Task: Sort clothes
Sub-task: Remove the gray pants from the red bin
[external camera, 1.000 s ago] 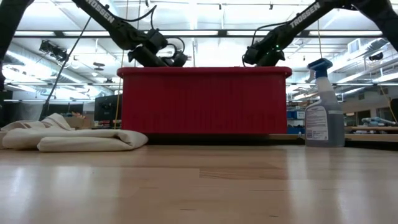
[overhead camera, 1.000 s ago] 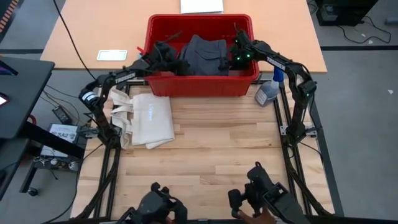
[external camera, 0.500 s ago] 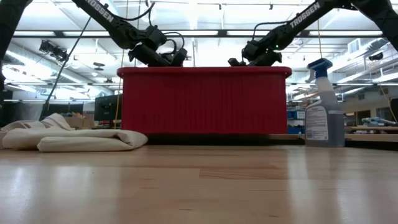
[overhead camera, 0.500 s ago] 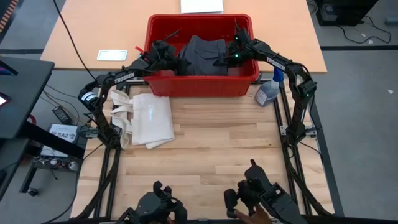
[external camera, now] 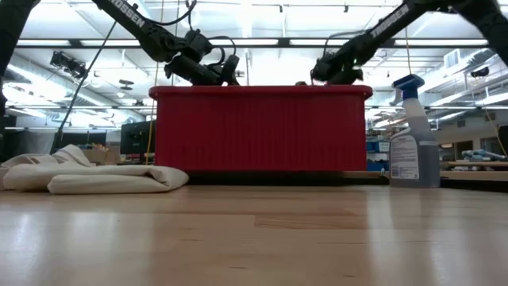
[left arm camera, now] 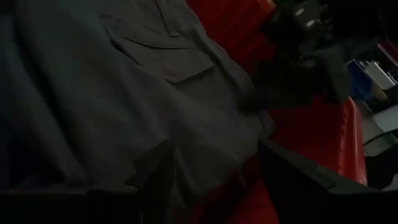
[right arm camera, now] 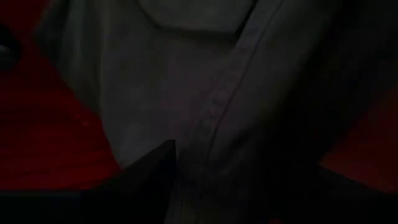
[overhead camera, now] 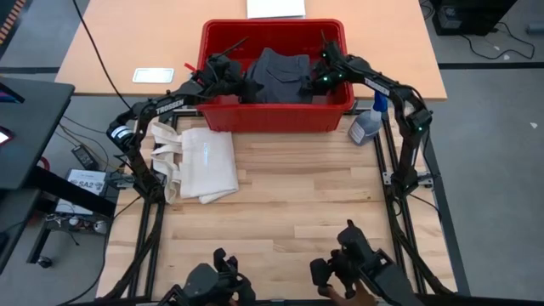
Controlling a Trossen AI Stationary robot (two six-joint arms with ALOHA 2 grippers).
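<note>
While the grey shorts (overhead camera: 279, 75) lie in the red bin (overhead camera: 276, 115) at the top centre, the left gripper (overhead camera: 241, 82) and right gripper (overhead camera: 308, 82) each stand part open at an edge of them. A cream tote bag (overhead camera: 197, 161) lies left on the wooden table (overhead camera: 289, 212); a spray bottle (overhead camera: 368, 126) stands right. Ceiling lights glow behind. A second earlier, the right gripper stood wider.

Overhead and low views evenly lit by ceiling strip lights (external camera: 262, 41); both wrist views dim, murky, soft-focused.
</note>
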